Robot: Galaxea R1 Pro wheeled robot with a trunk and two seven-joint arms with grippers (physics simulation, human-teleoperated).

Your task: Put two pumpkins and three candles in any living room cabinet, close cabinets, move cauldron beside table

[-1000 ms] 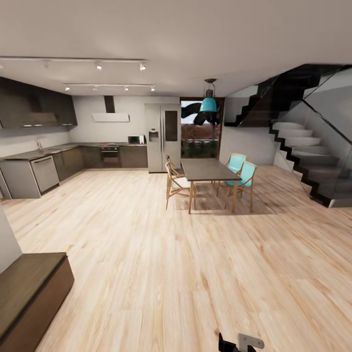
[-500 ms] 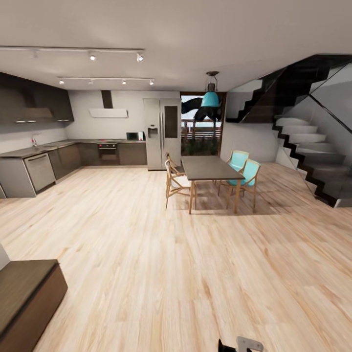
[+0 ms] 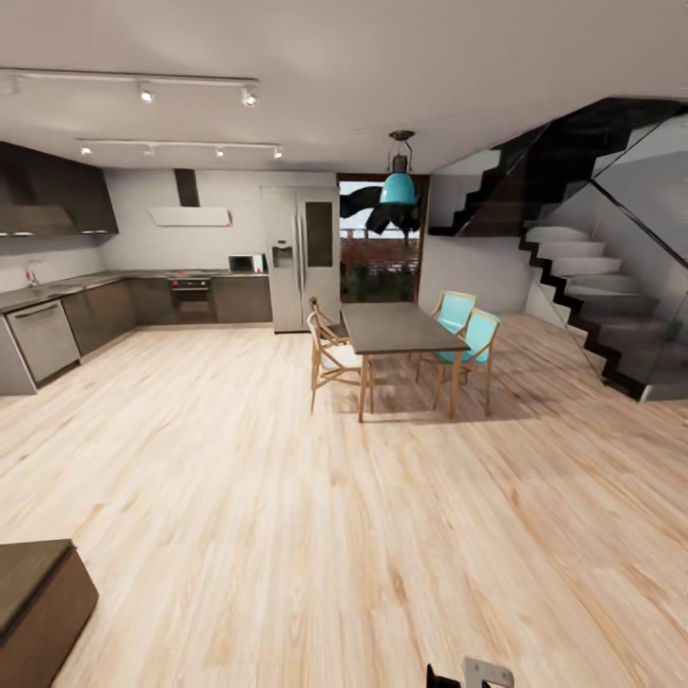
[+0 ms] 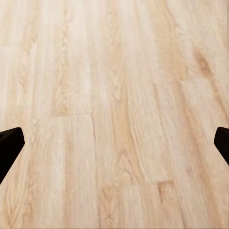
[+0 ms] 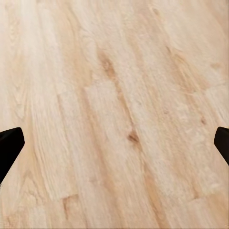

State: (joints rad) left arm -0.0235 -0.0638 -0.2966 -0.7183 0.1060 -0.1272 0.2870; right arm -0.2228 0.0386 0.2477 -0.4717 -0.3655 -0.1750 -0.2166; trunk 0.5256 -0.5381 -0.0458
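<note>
**While looking across the big room, holding both grippers wide open over the floor**

Looking out from the head over a wide floor (image 3: 382, 535) of light wood planks. Spotting one corner of the cabinet (image 3: 29, 588), dark brown with a flat top, poking in at the low left edge of the head view, close by on the robot's left side. Seeing just that corner, so not being able to tell if its drawers are shut.

Facing a kitchen (image 3: 115, 306) far back on the left, with dark cupboards, an oven and a tall silver fridge (image 3: 301, 258). Facing a dining table (image 3: 397, 330) in the middle, with wooden chairs on one side and blue chairs (image 3: 468, 339) on the other. Noticing a blue lamp (image 3: 398, 186) hanging above it and black stairs (image 3: 592, 296) going up on the right. Catching a small grey and black robot piece (image 3: 473, 673) at the very bottom of the head view.

Holding the left gripper (image 4: 114, 143) over bare planks, jaws spread far apart, just the black fingertips (image 4: 8, 145) peeking in, with floor showing between them. Holding the right gripper (image 5: 114, 143) the same way, jaws far apart over the planks, black fingertips (image 5: 9, 143) at the sides.

Finding the cabinet away from both sets of jaws, not between them and not touching them.
</note>
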